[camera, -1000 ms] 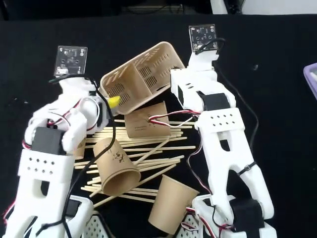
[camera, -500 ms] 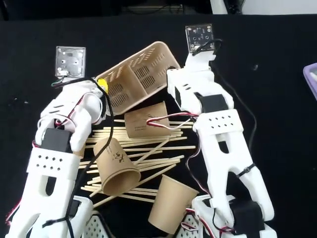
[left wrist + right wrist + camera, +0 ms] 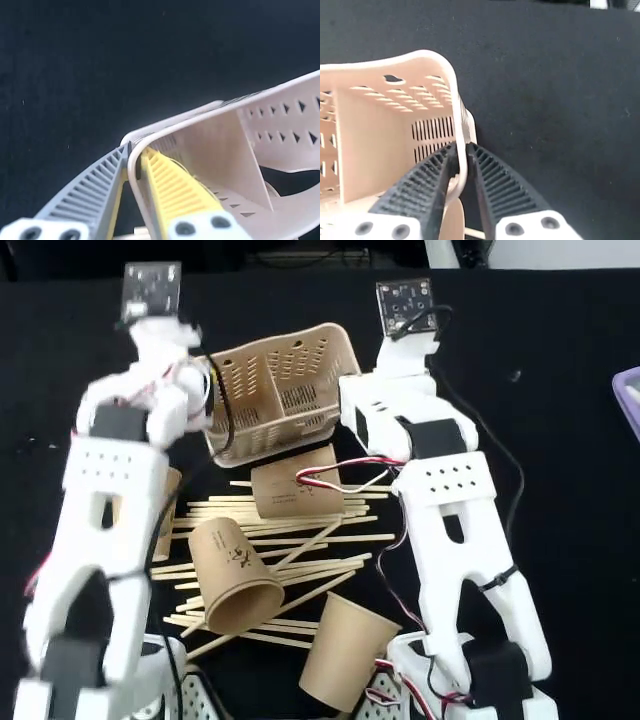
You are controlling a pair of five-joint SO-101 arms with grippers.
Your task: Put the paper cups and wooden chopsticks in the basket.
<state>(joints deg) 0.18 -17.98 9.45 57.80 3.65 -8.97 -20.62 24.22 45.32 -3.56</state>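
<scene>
A black table [image 3: 560,490] seen from above, with two white robot arms reaching from 6 o'clock toward 12. The left arm [image 3: 110,500] is at 9 o'clock and the right arm [image 3: 450,510] at 3, with a beige slotted basket [image 3: 280,390] between their far ends, at 12 o'clock of the clutter. The basket has a divider inside and looks tilted, its opening partly toward the viewer; whether its base touches the table cannot be told. Four brown cups lie tipped over at 6 o'clock of it: one [image 3: 297,481] just beside the basket's near edge, one [image 3: 232,575] in the middle of the pile, one partly hidden behind the left arm, and one [image 3: 340,650] close to the right arm's base. Chopsticks [image 3: 300,540] are strewn beneath and between them, mostly pointing 3 to 9. The left gripper [image 3: 134,150] is nearly closed, pinching the thin rim at the basket's 9 o'clock end, one finger inside and one outside. The right gripper [image 3: 461,147] pinches the 3 o'clock end the same way. Nothing is in the basket yet. The risks, as I judge them: each hold is only on a thin, flexible wall, so it could slip; if the arms move out of step the basket may twist or spring free; and lowering it here could land it on the nearest cup and the chopsticks, leaving it crooked.
</scene>
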